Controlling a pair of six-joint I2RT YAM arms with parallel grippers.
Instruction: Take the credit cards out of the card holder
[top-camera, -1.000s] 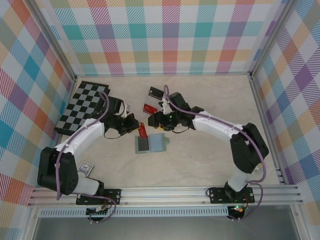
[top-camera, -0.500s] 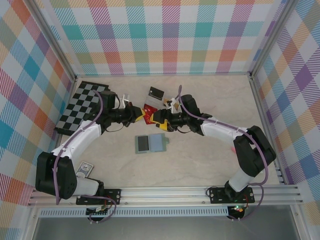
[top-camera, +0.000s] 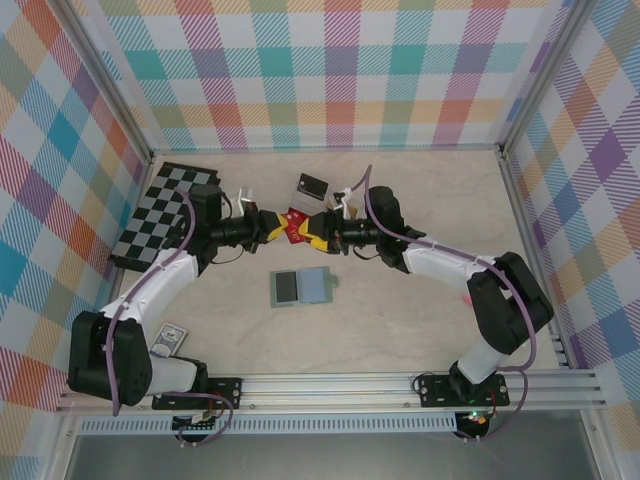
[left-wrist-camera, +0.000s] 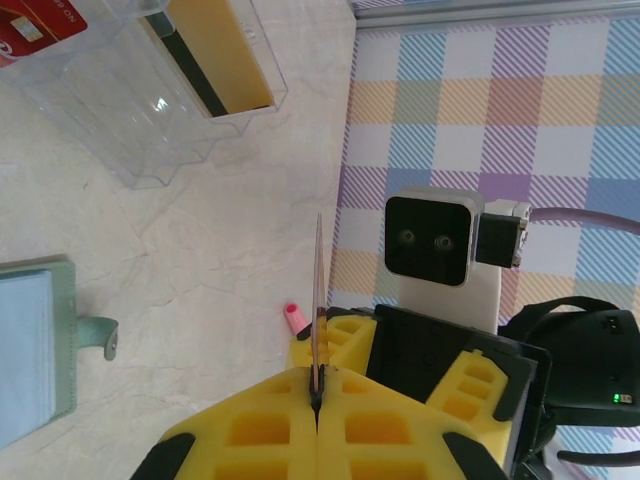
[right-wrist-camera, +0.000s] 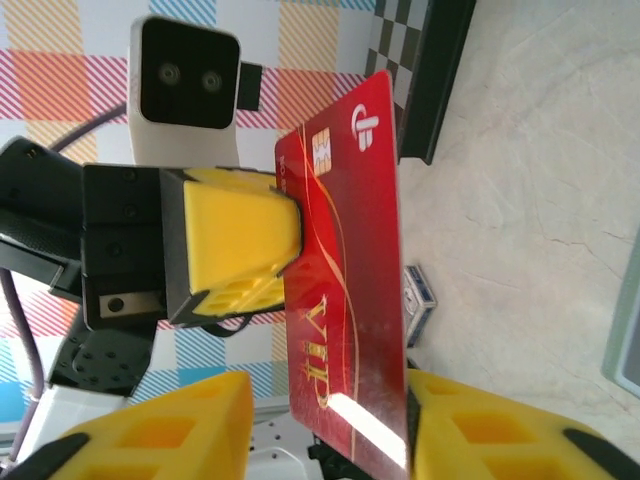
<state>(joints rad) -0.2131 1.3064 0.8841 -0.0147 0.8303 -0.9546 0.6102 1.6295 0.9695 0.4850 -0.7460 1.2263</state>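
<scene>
Meeting in mid-air, top view: left gripper (top-camera: 277, 229) and right gripper (top-camera: 313, 230), the red credit card (top-camera: 294, 226) between them, raised since a second ago from beside the open card holder (top-camera: 300, 287).
Left wrist: pads (left-wrist-camera: 260, 430) clamped on the card's edge.
Right wrist: jaws parted around the card, one pad apart from it.
Judged: card extracted, handover pending.

— What's different from a second ago?

— Your left gripper (top-camera: 283, 228) has carried the red card (top-camera: 293, 225) from just above the card holder (top-camera: 302, 287) up to the middle of the frame, with its arm stretched further right.

— And your right side?

— Your right gripper (top-camera: 308, 230) has risen to meet it nose to nose. Its fingers now straddle the card's free end, with a gap showing on one side.
</scene>
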